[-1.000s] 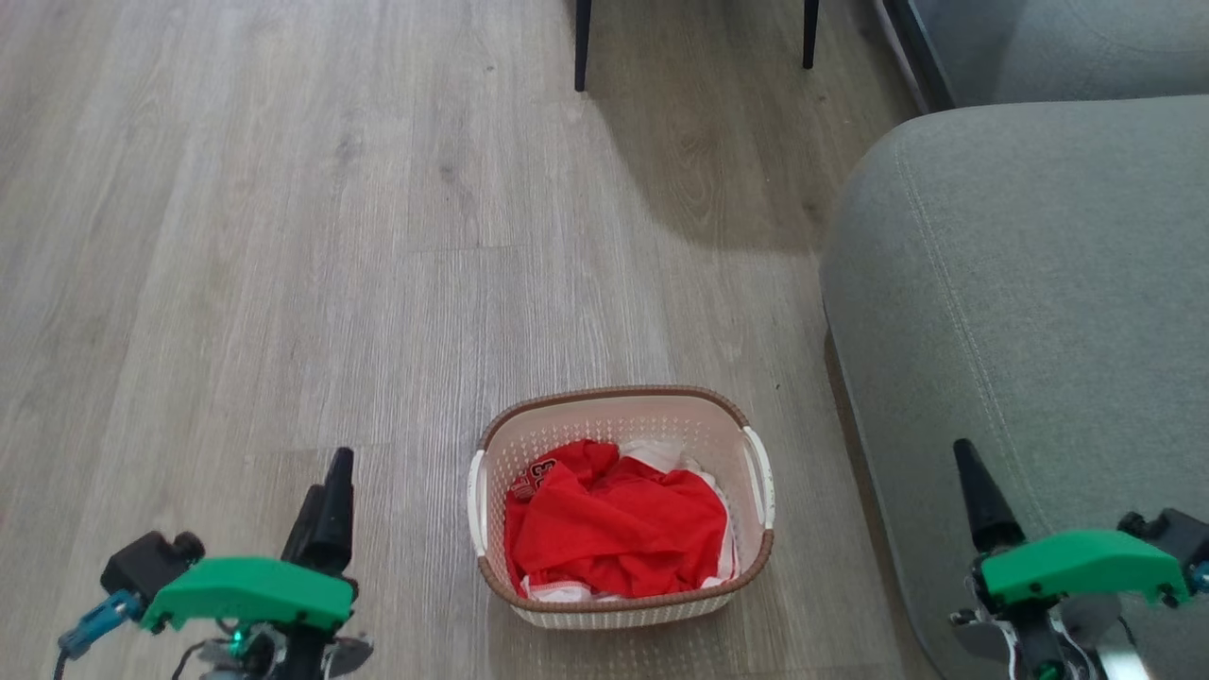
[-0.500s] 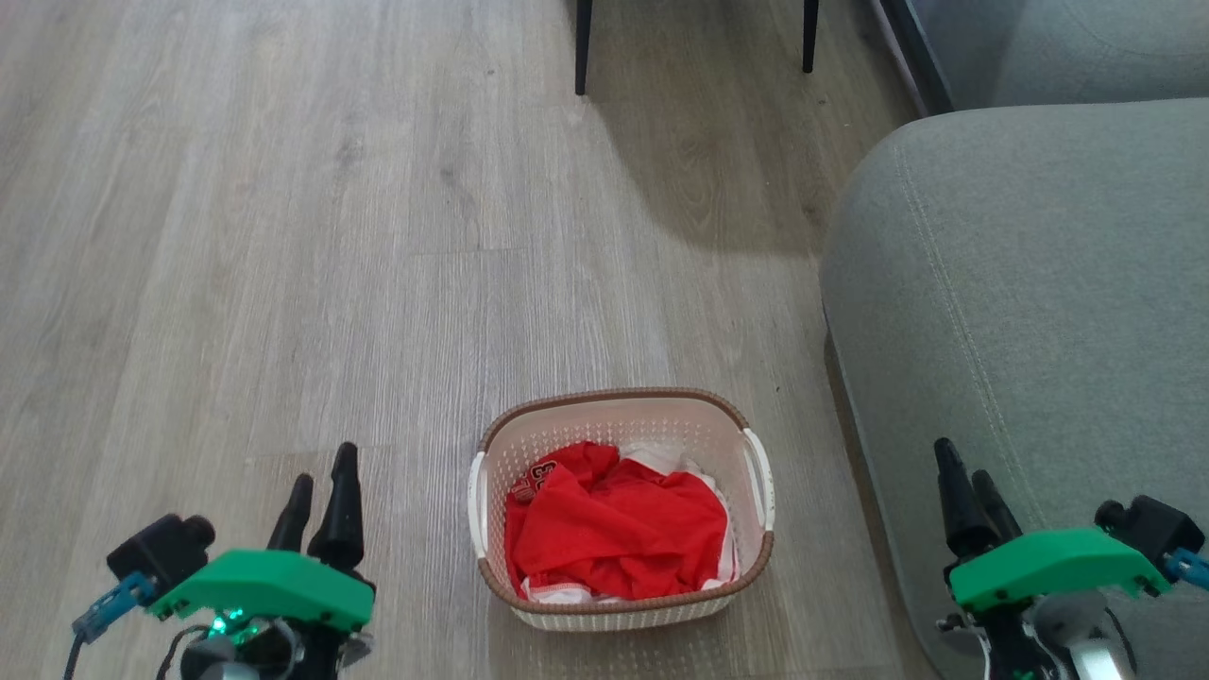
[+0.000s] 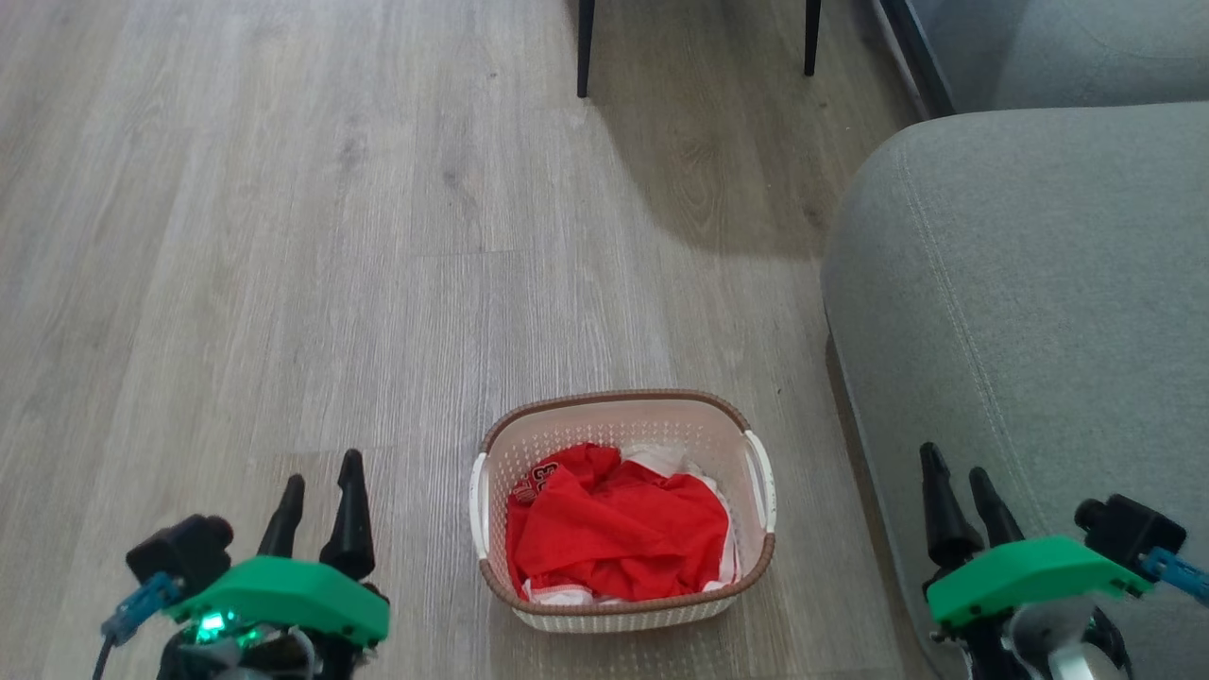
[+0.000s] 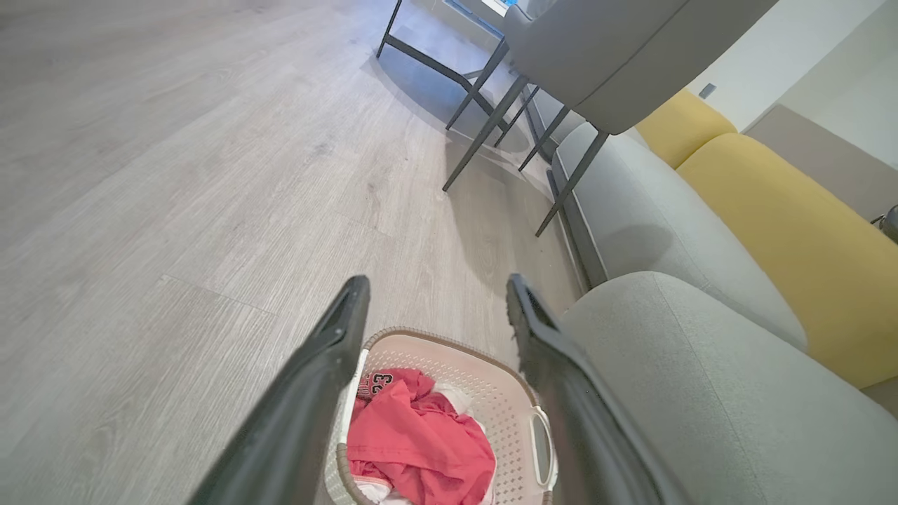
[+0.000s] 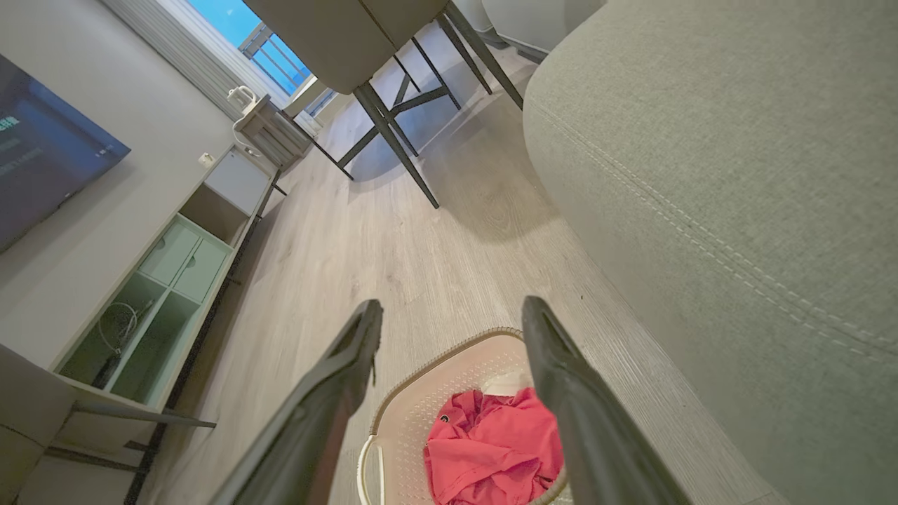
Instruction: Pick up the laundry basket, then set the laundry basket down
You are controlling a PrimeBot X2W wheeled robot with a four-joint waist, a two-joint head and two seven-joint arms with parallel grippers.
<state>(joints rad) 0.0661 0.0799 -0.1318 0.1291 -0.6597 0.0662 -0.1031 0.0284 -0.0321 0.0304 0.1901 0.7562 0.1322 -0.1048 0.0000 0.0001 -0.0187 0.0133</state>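
The laundry basket (image 3: 604, 430) stands on the wooden floor, cream-white and perforated with a brown rim and white side handles, holding red clothing (image 3: 614, 529). My left gripper (image 3: 319, 470) hovers open to the basket's left, apart from it. My right gripper (image 3: 954, 463) is open to the basket's right, in front of the sofa. In the left wrist view the basket (image 4: 491, 393) lies below and between the open fingers (image 4: 330, 365). The right wrist view shows the basket (image 5: 421, 414) low between its spread fingers (image 5: 561, 379).
A grey sofa (image 3: 1030, 312) crowds the basket's right side. Dark chair legs (image 3: 586, 47) stand at the far end of the floor. A yellow cushion (image 4: 772, 203) lies beyond the sofa. A low green cabinet (image 5: 161, 280) and a screen (image 5: 42, 154) line the wall.
Both grippers have turned so that two fingers of each now show spread apart, and each has shifted slightly inward and lower in the head view. The basket has stayed put.
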